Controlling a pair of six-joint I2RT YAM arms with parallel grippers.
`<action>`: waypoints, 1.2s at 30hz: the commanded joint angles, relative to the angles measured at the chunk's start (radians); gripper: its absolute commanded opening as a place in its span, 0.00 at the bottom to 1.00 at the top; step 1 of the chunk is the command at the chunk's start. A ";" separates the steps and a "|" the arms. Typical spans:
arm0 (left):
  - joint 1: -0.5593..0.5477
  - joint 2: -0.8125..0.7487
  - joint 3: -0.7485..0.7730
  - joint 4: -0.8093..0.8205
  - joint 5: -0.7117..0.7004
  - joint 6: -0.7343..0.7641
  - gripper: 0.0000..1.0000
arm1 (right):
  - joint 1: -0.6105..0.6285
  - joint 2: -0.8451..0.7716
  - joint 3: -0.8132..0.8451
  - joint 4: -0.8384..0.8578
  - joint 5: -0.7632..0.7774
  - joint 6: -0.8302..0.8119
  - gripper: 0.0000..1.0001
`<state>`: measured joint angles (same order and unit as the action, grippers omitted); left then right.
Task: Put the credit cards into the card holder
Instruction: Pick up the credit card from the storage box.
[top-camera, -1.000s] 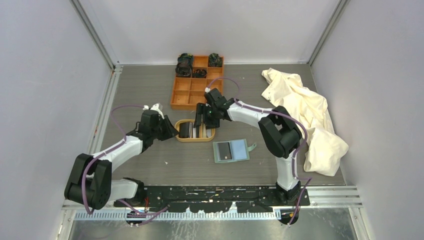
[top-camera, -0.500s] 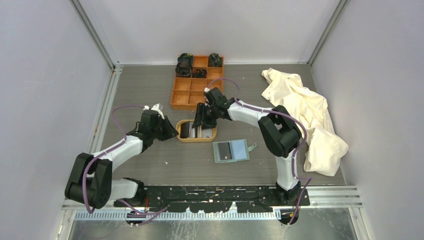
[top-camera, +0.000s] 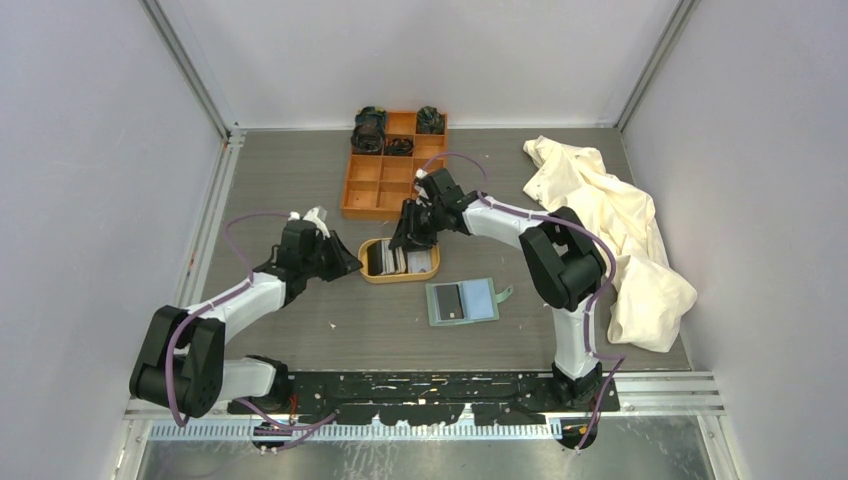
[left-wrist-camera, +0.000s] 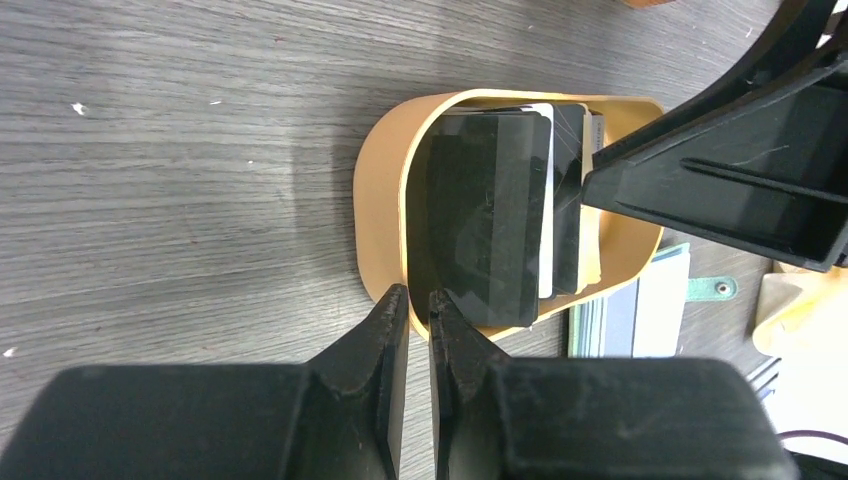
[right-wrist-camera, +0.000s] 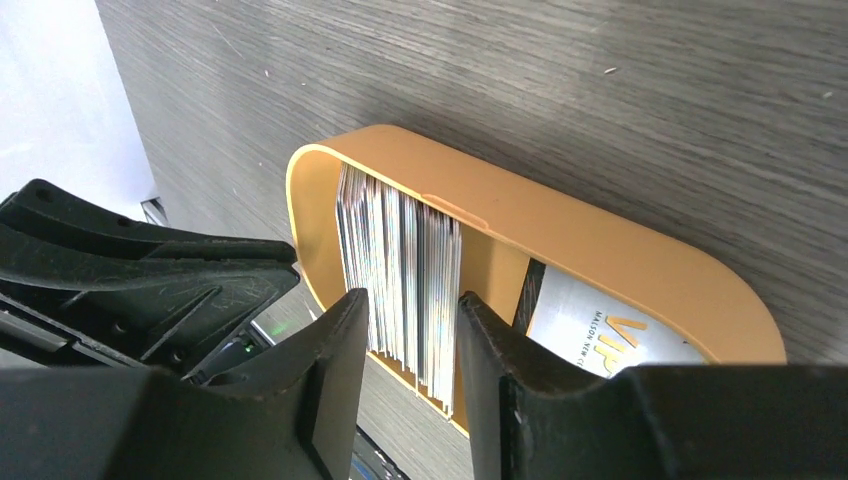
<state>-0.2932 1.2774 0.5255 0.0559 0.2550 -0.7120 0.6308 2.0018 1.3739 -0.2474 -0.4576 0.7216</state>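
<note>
Roughly tallied: one oval tray (left-wrist-camera: 378, 210), one card holder (top-camera: 463, 301) lying open just beside it, credit cards (right-wrist-camera: 400, 260) too many to count, on edge in the tray. Only the right wrist view showed them edge-on, filling the gap of the right gripper (right-wrist-camera: 410, 300) — whether clamped, could not tell. Left wrist view alone showed the left gripper (left-wrist-camera: 417, 292) nipped onto the tray's rim.
</note>
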 joint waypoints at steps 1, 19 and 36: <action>-0.018 -0.005 -0.005 0.100 0.055 -0.040 0.14 | -0.005 0.012 0.015 0.045 -0.068 -0.002 0.46; -0.051 -0.075 -0.046 0.104 0.027 -0.083 0.13 | -0.028 0.055 0.038 0.063 -0.256 -0.004 0.50; -0.050 -0.264 -0.073 -0.012 0.002 -0.076 0.15 | -0.096 0.027 0.025 0.025 -0.284 -0.048 0.39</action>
<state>-0.3405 1.0653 0.4614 0.0631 0.2672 -0.7860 0.5396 2.0804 1.3762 -0.2218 -0.7353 0.7082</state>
